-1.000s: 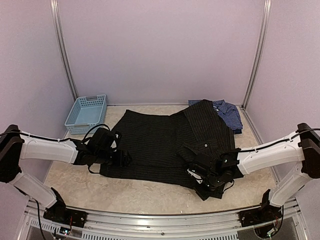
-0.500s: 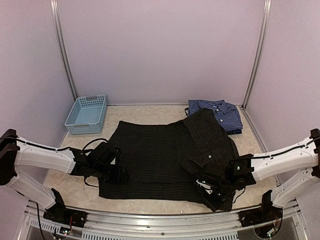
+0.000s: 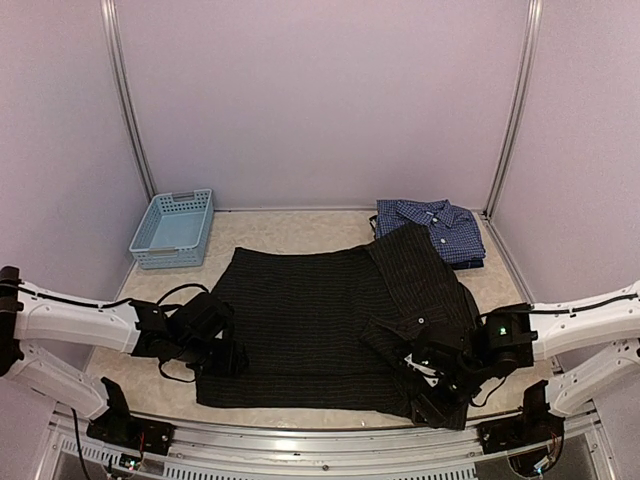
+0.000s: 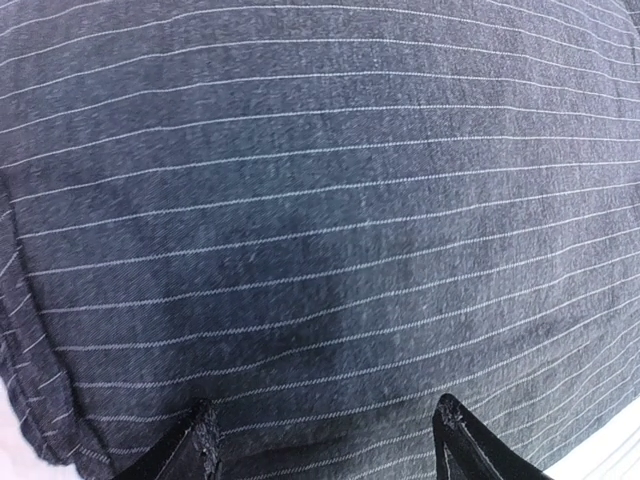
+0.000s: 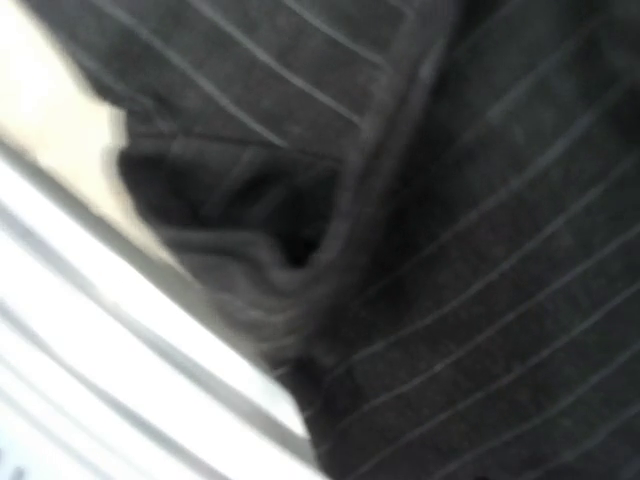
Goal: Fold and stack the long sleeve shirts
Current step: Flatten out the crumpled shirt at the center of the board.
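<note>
On the worktop (image 3: 300,225) the black pinstriped shirt (image 3: 310,310) lay spread flat across the middle, its near hem close to the front rail. The blue check shirt (image 3: 440,225) sat folded at the far right corner, just behind the black one. A light blue basket (image 3: 172,228) stood at the far left. The left tool (image 4: 325,440) rested on the black shirt's left edge, fingers spread apart. The right tool (image 3: 437,383) was at the shirt's near right corner; its blurred wrist view showed cloth, worktop and the front rail, but not its fingers, so I could not tell its state.
</note>
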Controlling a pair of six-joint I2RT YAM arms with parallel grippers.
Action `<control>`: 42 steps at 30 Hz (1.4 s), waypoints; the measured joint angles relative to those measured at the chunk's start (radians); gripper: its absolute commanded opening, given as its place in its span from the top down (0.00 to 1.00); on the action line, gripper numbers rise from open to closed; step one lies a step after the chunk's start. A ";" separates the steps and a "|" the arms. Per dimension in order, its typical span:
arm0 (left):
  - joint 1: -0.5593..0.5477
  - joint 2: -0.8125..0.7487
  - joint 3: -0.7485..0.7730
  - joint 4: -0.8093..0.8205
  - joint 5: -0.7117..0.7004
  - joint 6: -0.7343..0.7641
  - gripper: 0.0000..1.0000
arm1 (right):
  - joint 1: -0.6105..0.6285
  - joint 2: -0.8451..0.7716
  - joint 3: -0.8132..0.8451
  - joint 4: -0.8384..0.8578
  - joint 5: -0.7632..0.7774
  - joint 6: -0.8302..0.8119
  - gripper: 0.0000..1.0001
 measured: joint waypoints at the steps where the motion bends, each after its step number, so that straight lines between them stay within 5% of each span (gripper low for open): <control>1: 0.000 -0.010 0.001 -0.010 -0.002 0.000 0.30 | 0.000 -0.018 0.013 -0.012 0.008 0.000 0.34; 9: 0.000 -0.065 0.079 -0.040 -0.034 0.035 0.23 | -0.024 -0.098 0.204 -0.060 0.153 -0.038 0.32; 16: 0.000 -0.064 0.168 0.008 -0.080 0.098 0.02 | -0.263 -0.009 0.287 -0.008 0.259 -0.145 0.34; 25: 0.018 -0.031 0.227 0.113 -0.082 0.143 0.01 | -0.555 0.125 0.292 0.078 0.301 -0.210 0.35; 42: 0.029 0.070 0.236 0.165 -0.042 0.182 0.02 | -0.849 0.314 0.239 0.289 0.110 -0.375 0.47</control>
